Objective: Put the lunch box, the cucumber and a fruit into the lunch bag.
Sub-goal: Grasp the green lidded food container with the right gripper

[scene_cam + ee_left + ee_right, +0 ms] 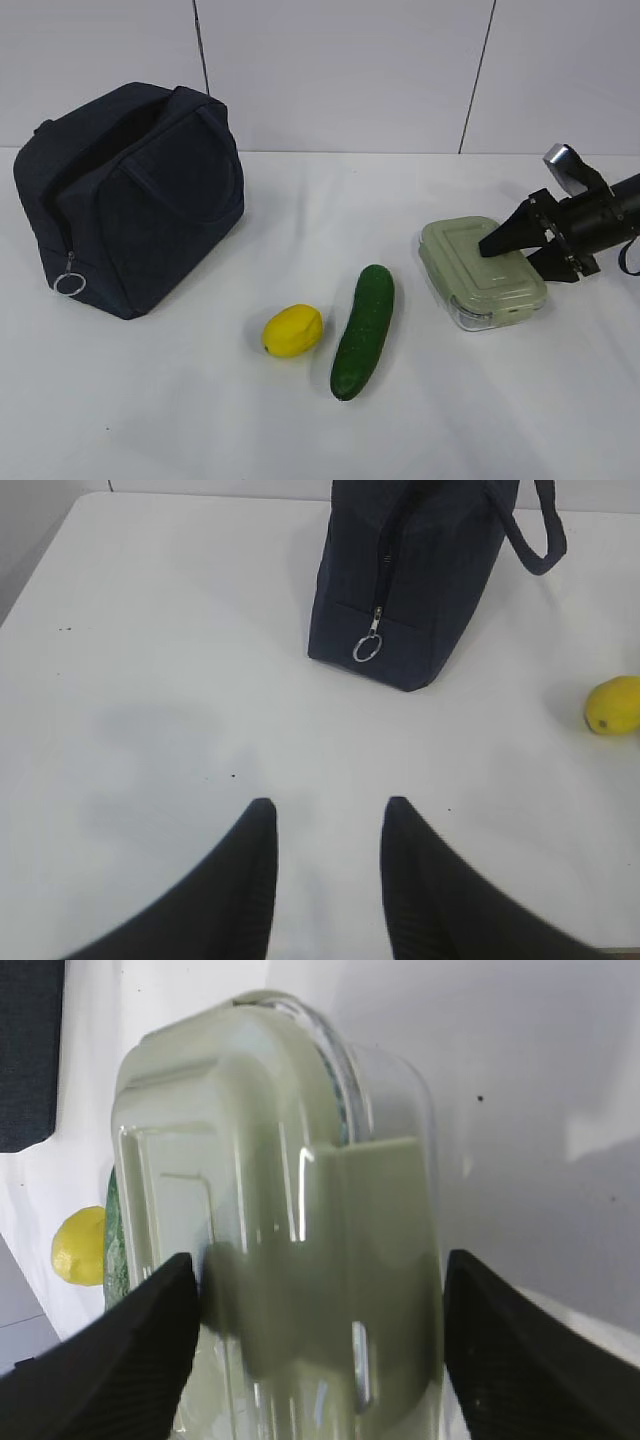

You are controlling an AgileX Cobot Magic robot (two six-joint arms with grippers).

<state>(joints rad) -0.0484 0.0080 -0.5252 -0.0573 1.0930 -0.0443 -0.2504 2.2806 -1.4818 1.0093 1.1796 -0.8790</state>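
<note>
Now the bag (135, 200) stands at the table's (200, 420) back left, its top gaping and its zipper pull (69, 284) hanging low on the near end; the left wrist view shows the same ring (368, 648) at the foot of the zip. Near the front middle lies the fruit (293, 330), and just beside it, on its right and not touching, the cucumber (364, 330) lies almost lengthwise toward the camera, tilted slightly. Right of the cucumber sits the lunch box (482, 272), lid on, flat on the table. The right gripper (535, 250) reaches in from the right edge, low at the box's far right end. In the right wrist view its fingers (120, 1350) stand spread wide on either side of the box (290, 1260); the left one looks to be right at the lid's edge, the right one has a sliver of gap, so the box is straddled but whether it is actually gripped cannot be told. The fruit (80, 1245) peeps out past the box there. The left gripper (325, 825) hovers over bare table, well short of the bag (420, 580), its fingers (245, 880) partly apart and holding nothing; the fruit (615, 705) shows at that view's right edge.
</note>
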